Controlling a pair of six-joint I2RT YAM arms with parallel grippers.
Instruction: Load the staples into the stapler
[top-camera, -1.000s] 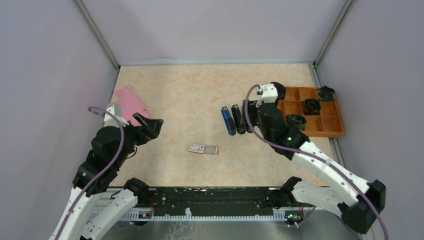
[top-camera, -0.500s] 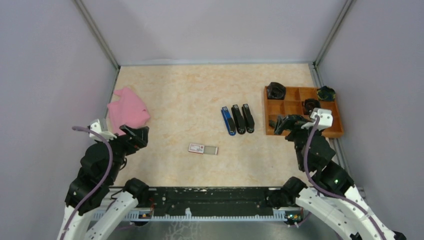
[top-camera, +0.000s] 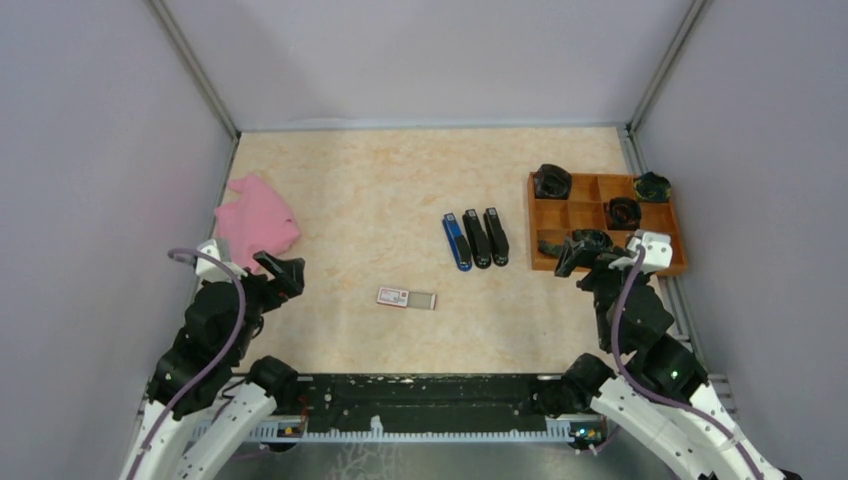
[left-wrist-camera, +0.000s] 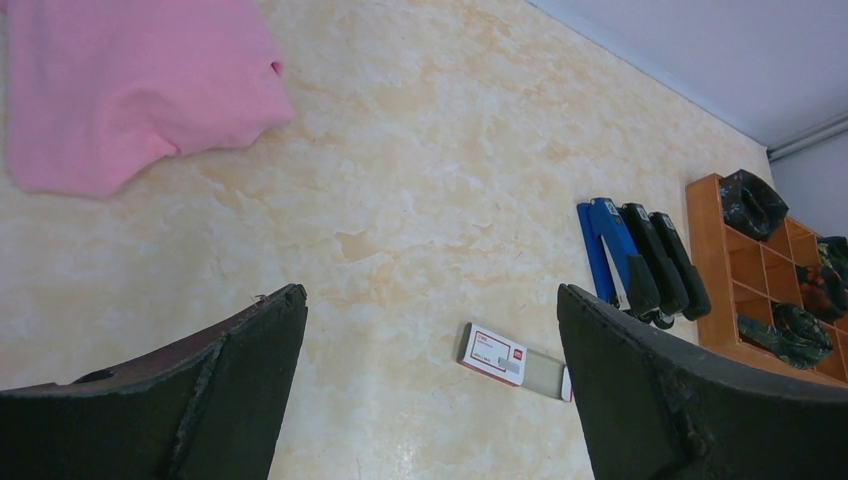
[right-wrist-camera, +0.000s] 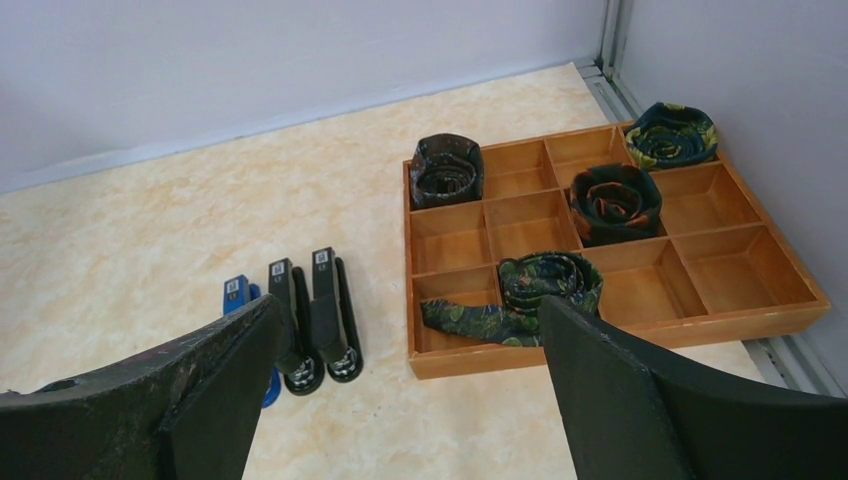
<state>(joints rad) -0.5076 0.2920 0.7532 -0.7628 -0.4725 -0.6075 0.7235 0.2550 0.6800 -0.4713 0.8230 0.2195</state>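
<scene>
Top external: flat staples box (top-camera: 407, 297), marbled table (top-camera: 380, 200) — left tool (top-camera: 283, 272), right tool (top-camera: 580, 258) agape, empty.

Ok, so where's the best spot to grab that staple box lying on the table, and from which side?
Grip the staple box across its two long edges, on the white printed part, coming straight down. It lies flat, so only its thin sides offer a hold; the grey strip poking out of one end looks too slight to pinch.
</scene>
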